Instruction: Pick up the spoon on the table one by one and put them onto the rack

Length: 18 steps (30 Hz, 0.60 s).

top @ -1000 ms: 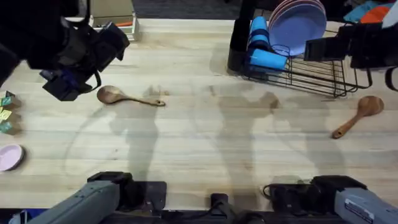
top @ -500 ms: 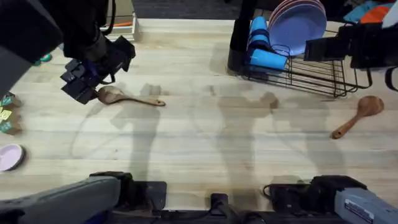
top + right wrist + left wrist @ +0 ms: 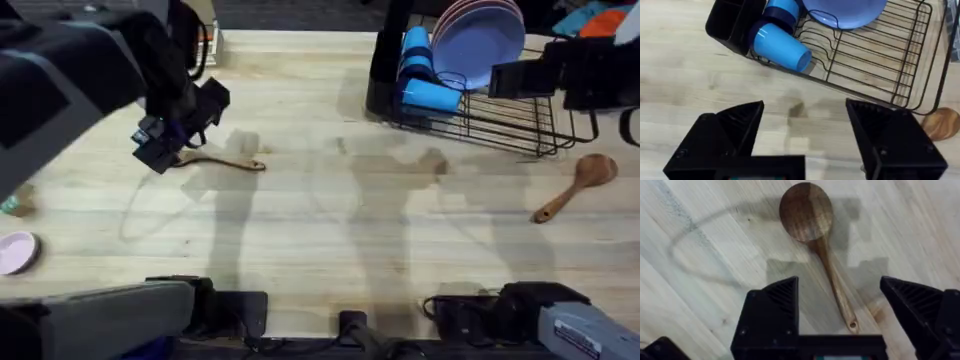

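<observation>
My left pincer (image 3: pixel 840 312) hangs spread wide, holding nothing, its black fingers either side of a brown wooden spoon (image 3: pixel 815 240) with a round bowl and slim handle, flat on the pale, grain-striped wooden surface (image 3: pixel 700 230). My right pincer (image 3: pixel 805 130) gapes too, near the black wire rack (image 3: pixel 875 60); another wooden spoon (image 3: pixel 575 185) lies beside it.

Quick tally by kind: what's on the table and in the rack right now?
Wooden spoons: 2, one under the left gripper at, one right of the rack at
Blue cups: 3, in the rack
Plates in the rack: at least 2
Black wire rack: 1
Pink dish: 1
Total: at least 9
</observation>
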Tool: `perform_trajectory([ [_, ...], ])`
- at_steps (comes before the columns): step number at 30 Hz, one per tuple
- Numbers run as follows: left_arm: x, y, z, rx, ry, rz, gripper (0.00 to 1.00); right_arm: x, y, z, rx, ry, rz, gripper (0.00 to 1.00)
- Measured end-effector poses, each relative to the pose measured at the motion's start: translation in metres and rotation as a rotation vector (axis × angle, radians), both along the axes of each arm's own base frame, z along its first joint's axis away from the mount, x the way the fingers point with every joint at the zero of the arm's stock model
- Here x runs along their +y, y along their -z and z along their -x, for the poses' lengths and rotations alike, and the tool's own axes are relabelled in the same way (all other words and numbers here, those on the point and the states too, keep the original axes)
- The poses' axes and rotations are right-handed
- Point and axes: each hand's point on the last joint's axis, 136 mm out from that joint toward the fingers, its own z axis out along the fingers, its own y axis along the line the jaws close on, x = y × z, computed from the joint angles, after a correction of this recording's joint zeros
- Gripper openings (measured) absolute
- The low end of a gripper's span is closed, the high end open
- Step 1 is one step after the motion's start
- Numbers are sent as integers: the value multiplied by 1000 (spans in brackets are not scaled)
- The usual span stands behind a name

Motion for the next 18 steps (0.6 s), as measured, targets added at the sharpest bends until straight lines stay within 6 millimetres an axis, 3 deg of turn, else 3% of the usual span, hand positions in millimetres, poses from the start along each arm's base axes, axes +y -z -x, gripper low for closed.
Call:
perform_trajectory([
  [18,4,52,3,84,-20,28,992,0,-1,-1,-7,0,0,994],
])
